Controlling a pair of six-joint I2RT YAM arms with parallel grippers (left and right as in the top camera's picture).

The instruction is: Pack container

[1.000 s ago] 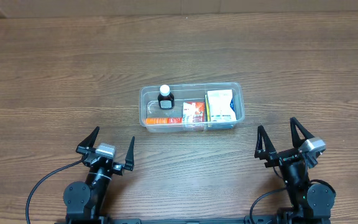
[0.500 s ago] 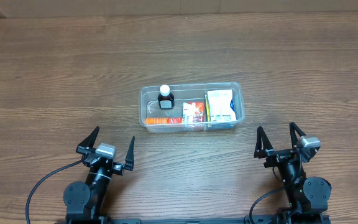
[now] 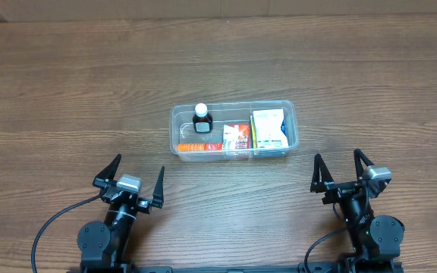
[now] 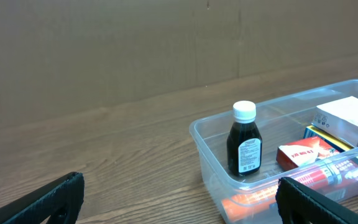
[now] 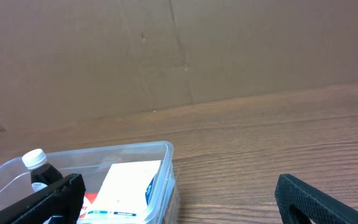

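The clear plastic container (image 3: 293, 125) sits at the table's middle. It holds a dark bottle with a white cap (image 3: 202, 119), an orange tube (image 3: 198, 146), a red and white box (image 3: 237, 136) and a white box (image 3: 268, 127). My left gripper (image 3: 136, 178) is open and empty near the front left, well short of the container. My right gripper (image 3: 337, 171) is open and empty at the front right. The left wrist view shows the bottle (image 4: 243, 147) inside the container (image 4: 207, 149). The right wrist view shows the white box (image 5: 126, 186) in the container (image 5: 166, 163).
The wooden table (image 3: 74, 91) stretches around the container on all sides. A brown cardboard wall (image 4: 135, 43) stands behind the table's far edge.
The right arm has shifted slightly and settled at the front right. The left arm and the container's contents have not moved.
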